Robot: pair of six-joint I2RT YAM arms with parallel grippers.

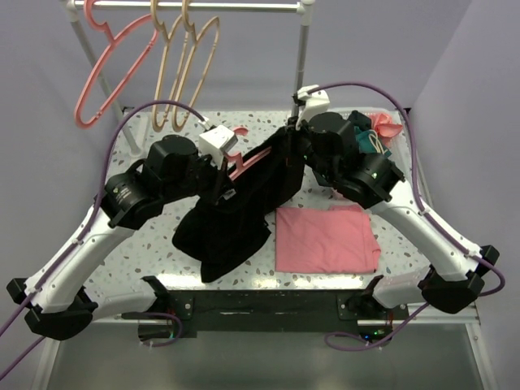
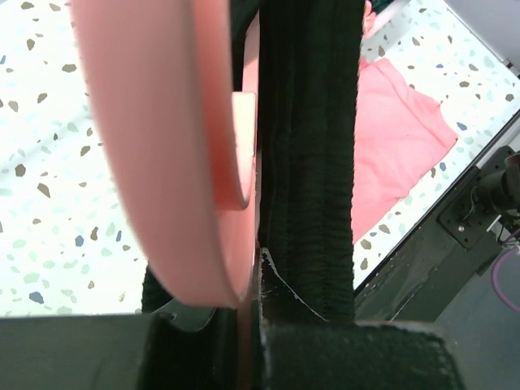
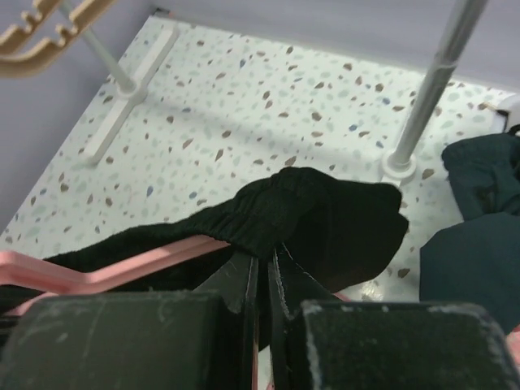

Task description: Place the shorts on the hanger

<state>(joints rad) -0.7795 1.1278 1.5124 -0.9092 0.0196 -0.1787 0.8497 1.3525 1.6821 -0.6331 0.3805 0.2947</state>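
The black shorts (image 1: 236,211) are draped over a pink hanger (image 1: 248,162) held above the table's middle, their lower part slumped on the tabletop. My left gripper (image 1: 221,180) grips the hanger's left end. In the left wrist view the jaws (image 2: 256,276) are shut on the thin pink hanger (image 2: 162,122), with the shorts' waistband (image 2: 309,146) running right beside it. My right gripper (image 1: 294,140) is at the hanger's far right end. Its wrist view shows my gripper (image 3: 272,256) shut on the black waistband (image 3: 325,211), where it wraps over the pink bar (image 3: 122,268).
A flat pink cloth (image 1: 325,240) lies right of the shorts. A teal garment (image 1: 370,138) sits at the back right behind the right arm. The rack at the back carries another pink hanger (image 1: 110,73) and tan hangers (image 1: 183,73); its right post (image 3: 431,89) stands close by.
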